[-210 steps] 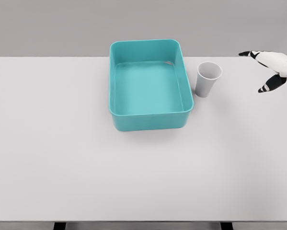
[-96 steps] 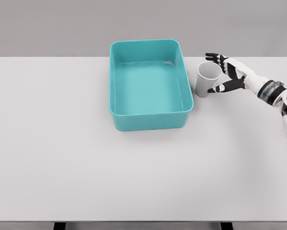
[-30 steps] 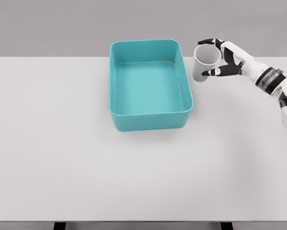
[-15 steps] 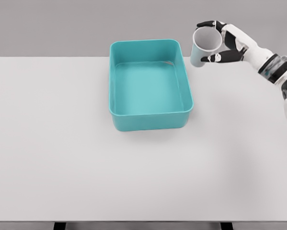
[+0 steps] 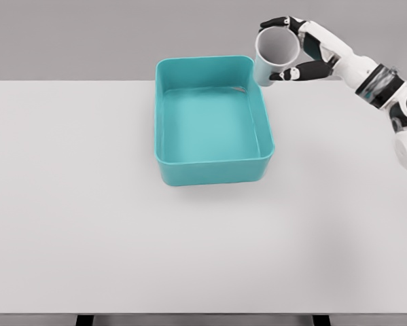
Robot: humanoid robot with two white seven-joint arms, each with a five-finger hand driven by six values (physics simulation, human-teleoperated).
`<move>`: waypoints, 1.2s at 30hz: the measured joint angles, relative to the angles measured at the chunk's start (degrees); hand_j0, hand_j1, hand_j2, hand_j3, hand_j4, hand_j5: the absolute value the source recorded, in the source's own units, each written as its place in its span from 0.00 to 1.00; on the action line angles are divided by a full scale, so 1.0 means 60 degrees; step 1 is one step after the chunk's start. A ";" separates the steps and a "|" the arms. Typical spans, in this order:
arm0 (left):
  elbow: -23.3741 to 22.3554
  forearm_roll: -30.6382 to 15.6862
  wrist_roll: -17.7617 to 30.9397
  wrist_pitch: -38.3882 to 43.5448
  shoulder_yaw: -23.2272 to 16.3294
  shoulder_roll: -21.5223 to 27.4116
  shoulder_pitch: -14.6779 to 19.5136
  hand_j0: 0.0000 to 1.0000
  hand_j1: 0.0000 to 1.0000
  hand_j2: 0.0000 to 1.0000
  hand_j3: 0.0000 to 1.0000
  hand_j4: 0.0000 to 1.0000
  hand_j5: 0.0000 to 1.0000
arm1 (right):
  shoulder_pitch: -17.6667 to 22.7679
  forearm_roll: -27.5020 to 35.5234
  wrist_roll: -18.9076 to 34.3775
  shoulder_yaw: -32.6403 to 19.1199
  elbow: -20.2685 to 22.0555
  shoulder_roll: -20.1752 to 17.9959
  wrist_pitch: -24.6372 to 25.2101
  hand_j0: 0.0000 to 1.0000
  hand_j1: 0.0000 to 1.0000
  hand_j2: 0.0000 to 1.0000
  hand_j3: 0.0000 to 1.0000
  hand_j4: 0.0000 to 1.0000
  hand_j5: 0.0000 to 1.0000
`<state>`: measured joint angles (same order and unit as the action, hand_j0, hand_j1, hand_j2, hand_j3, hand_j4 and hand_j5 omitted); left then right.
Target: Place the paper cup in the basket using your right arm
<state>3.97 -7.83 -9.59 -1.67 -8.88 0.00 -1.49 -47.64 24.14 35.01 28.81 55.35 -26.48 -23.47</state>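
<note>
- We saw the right hand (image 5: 295, 51) closed around the paper cup (image 5: 272, 58), with the thumb on the near side and the other fingers wrapped behind the wall of the cup.
- The cup was in the air, clear of the table (image 5: 87, 224), and its picture overlapped the far right corner of the basket (image 5: 210, 166); we could not tell if it was truly above the rim or a little outside it.
- The long axis of the cup was tilted: the open mouth faced up and toward the camera, and the bottom pointed down and to the left, toward the basket.
- The relation that mattered, in our judgement, was this: the inside of the basket lay to the left of the hand and lower, also somewhat nearer to the robot. So the hand needed to travel more to the left and then go down before it let the cup go.
- If the cup were released there, we thought it could hit the rim and fall outside.
- Only the right arm was visible, coming in from the right edge; the left arm was not in view, so the right hand was the only one near the cup.
- We counted one paper cup, one basket, one table and one hand.
</note>
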 measured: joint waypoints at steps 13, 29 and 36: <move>-0.0001 0.0000 0.0000 0.0000 0.0000 0.0000 0.0000 1.00 1.00 1.00 1.00 1.00 1.00 | -0.0029 -0.0442 0.0001 0.0287 0.0573 0.0600 0.0002 0.79 0.79 0.79 0.79 0.79 0.79; -0.0001 0.0000 0.0000 0.0000 0.0000 0.0000 0.0000 1.00 1.00 1.00 1.00 1.00 1.00 | -0.0015 -0.1372 0.0001 0.0645 0.0270 0.1074 0.0004 0.76 0.76 0.76 0.76 0.76 0.76; 0.0000 0.0000 0.0000 0.0000 0.0000 0.0000 0.0000 1.00 1.00 1.00 1.00 1.00 1.00 | -0.0029 -0.1941 0.0000 0.0692 -0.0151 0.1301 0.0006 0.76 0.76 0.76 0.76 0.76 0.76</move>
<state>3.96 -7.83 -9.59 -1.67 -8.88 0.00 -1.49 -47.81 12.49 35.01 32.96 54.44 -18.67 -23.44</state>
